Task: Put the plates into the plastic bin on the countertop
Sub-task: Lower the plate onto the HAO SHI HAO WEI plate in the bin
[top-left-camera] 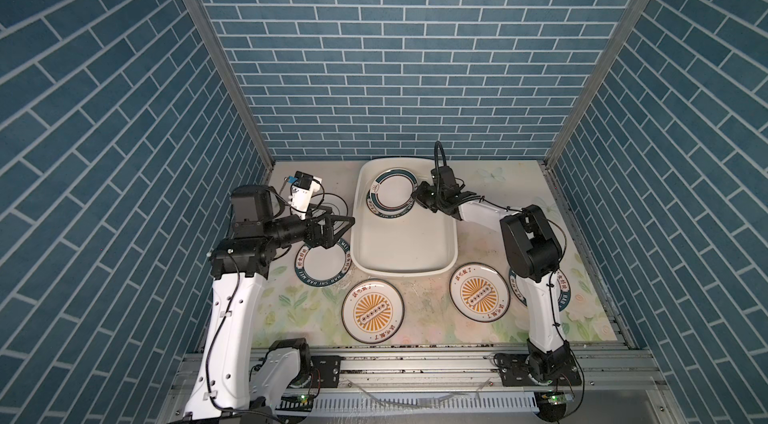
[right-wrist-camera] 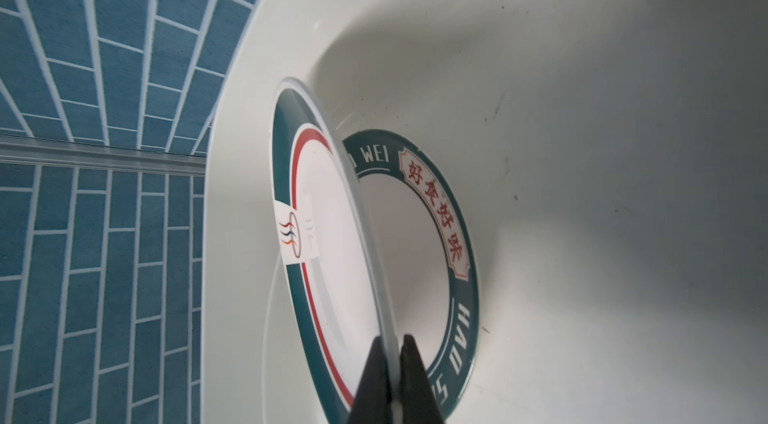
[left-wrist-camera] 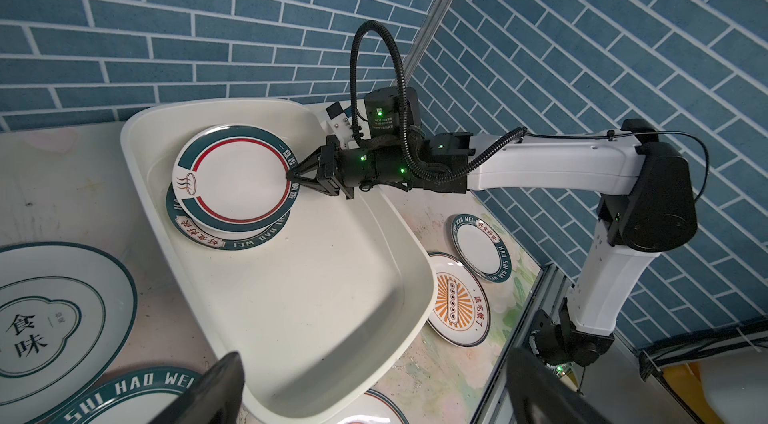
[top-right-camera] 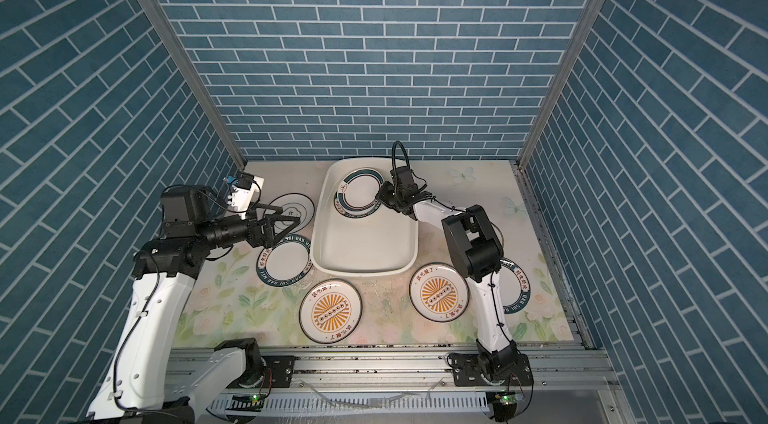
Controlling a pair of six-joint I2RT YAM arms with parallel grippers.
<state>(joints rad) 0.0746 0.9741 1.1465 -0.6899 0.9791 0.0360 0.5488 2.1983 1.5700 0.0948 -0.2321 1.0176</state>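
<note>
Clamping right gripper (right-wrist-camera: pixel 392 359) on rim of red-ringed plate (left-wrist-camera: pixel 237 176), you hold it tilted over lettered plate (left-wrist-camera: pixel 232 239) at far end of plastic bin (left-wrist-camera: pixel 316 301); edge pinch likely lets it stack flat. Left gripper (top-left-camera: pixel 343 230) wide, empty, beside bin; five plates (top-left-camera: pixel 372 311) wait on surface (top-left-camera: pixel 424 318).

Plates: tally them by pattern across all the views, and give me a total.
Green lettered-rim plates: 3
Orange sunburst plates: 2
Green-and-red ringed plate, gripped by the right hand: 1
Thin dark-ringed plate: 1
Total: 7
</note>
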